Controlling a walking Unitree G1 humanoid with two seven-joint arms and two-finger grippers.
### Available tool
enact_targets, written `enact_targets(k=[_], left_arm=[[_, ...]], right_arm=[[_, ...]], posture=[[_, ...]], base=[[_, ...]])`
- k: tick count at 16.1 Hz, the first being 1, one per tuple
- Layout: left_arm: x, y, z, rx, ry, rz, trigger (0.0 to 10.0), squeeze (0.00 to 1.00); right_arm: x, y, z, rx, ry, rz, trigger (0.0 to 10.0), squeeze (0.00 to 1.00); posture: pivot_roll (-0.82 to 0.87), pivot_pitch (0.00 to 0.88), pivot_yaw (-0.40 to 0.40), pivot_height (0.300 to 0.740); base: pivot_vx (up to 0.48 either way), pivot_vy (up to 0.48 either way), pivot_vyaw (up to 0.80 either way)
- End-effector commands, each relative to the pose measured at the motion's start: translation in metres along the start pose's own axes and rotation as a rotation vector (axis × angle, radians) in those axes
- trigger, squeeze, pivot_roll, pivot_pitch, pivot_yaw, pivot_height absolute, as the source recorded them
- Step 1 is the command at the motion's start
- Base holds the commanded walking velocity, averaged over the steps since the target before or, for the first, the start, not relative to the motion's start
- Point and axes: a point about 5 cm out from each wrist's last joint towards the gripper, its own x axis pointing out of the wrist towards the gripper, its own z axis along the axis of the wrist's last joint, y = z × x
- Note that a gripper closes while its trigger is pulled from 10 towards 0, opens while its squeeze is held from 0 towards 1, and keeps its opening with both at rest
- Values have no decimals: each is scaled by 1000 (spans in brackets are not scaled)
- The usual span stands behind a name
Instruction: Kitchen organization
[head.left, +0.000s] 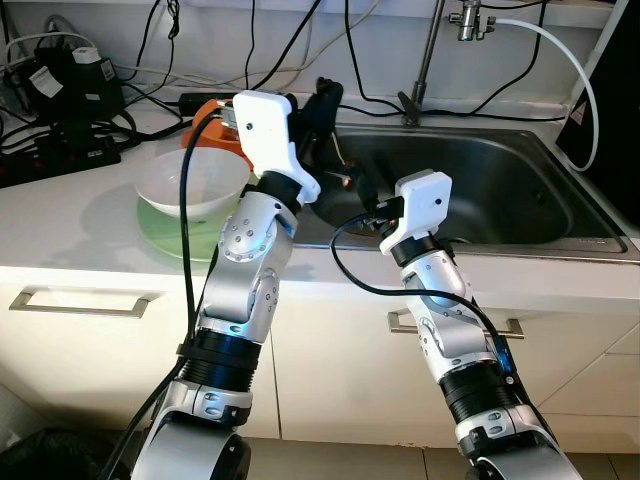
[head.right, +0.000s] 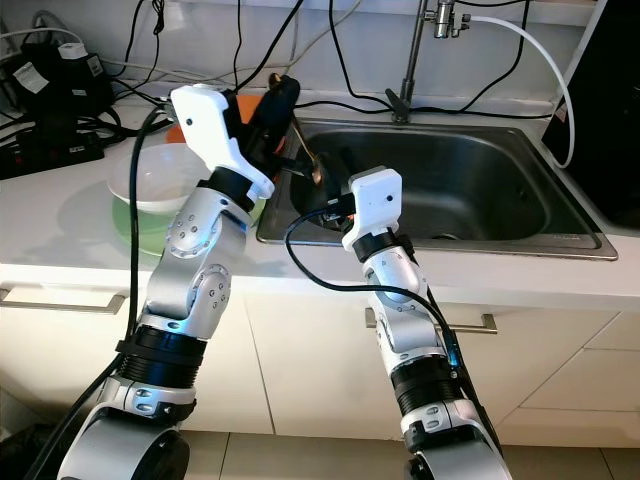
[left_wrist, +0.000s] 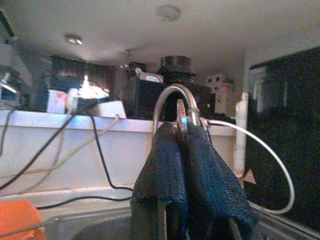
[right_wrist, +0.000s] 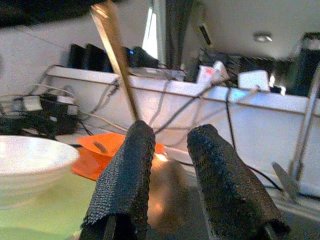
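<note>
Currently, a slim brass-coloured metal spoon (head.right: 305, 150) is pinched between the pressed-together fingers of the left gripper (head.right: 283, 125) above the stainless steel sink (head.right: 500, 190). The right gripper (right_wrist: 172, 165) is held just below the spoon, fingers spread. A handover or placement appears in hand; alignment is required next.

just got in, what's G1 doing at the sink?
The left gripper has its jaws shut on a thin metal utensil, apparently a spoon, held over the left edge of the sink. The right gripper sits just beside it with jaws open, not touching. A white bowl rests on a green plate on the counter.
</note>
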Motion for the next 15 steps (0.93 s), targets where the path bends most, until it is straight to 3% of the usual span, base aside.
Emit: enact_targets(k=[1,10,15], left_arm=[[0,-6,-3,-14,17,-34,10000,0],[-5,-19,-10,-34,58,-114,10000,0],[-6,-23,-11,-33,72,-145,10000,0]], right_arm=[[0,2,2,12,-4,12,10000,0],[-3,14,-1,16,17,79,10000,0],[-1,11,-2,4,28,57,10000,0]], posture=[[-5,0,16,740],[4,0,14,740],[6,0,12,740]], base=[[0,0,0],[0,0,0],[0,0,0]])
